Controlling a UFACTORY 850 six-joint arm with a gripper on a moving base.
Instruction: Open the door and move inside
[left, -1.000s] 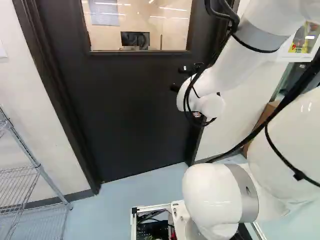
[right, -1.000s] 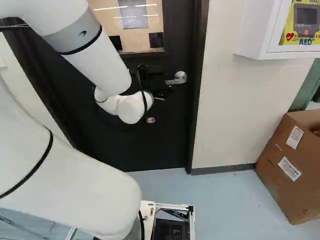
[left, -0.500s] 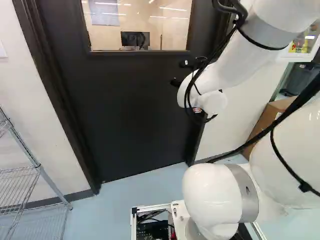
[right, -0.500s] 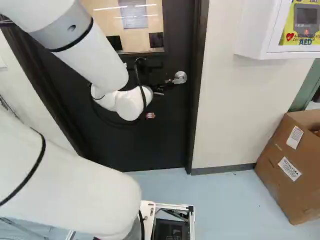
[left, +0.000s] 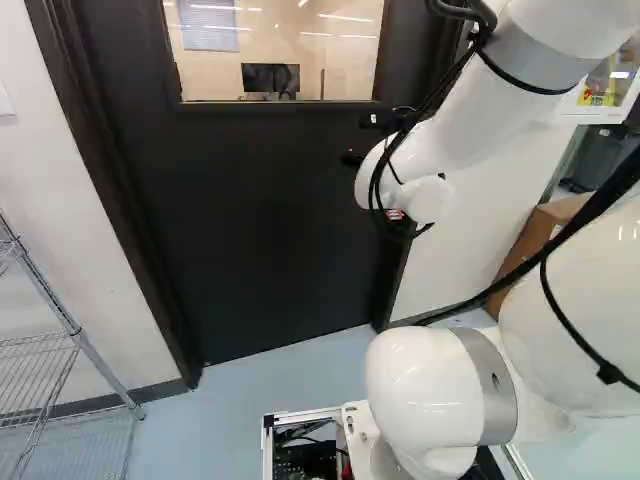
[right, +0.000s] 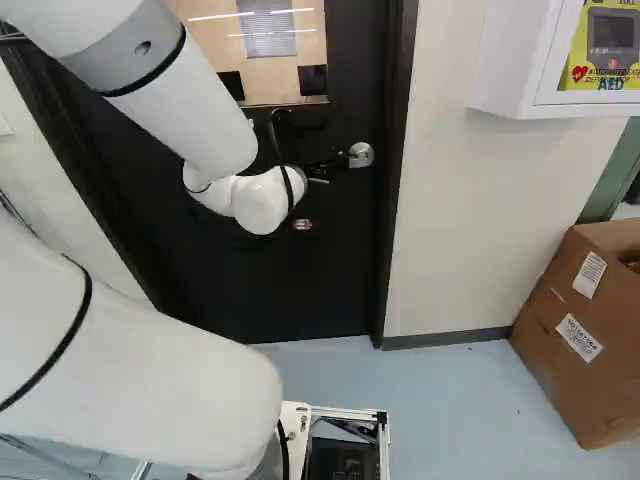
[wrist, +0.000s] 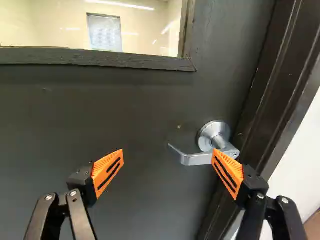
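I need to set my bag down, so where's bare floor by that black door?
Pale blue floor looks bare between brown cardboard box and white-framed base, and between base and grey wire shelf. Crowded: silver lever handle, by the black hand.

Higher up than my fingers (wrist: 107, 172) I see a window (right: 255, 70). Through it there is a tan room with a blind (right: 267, 36), dark screens (left: 270, 78) and bright white strips of light (right: 222, 16). To the right of the fingers is a cream wall (right: 480, 220) with a white cabinet (right: 500, 65) up high. Below that, a brown box (right: 560, 330) sits on the pale blue floor (right: 450, 400). Well to the left of the fingers is a wire shelf (left: 69, 325).
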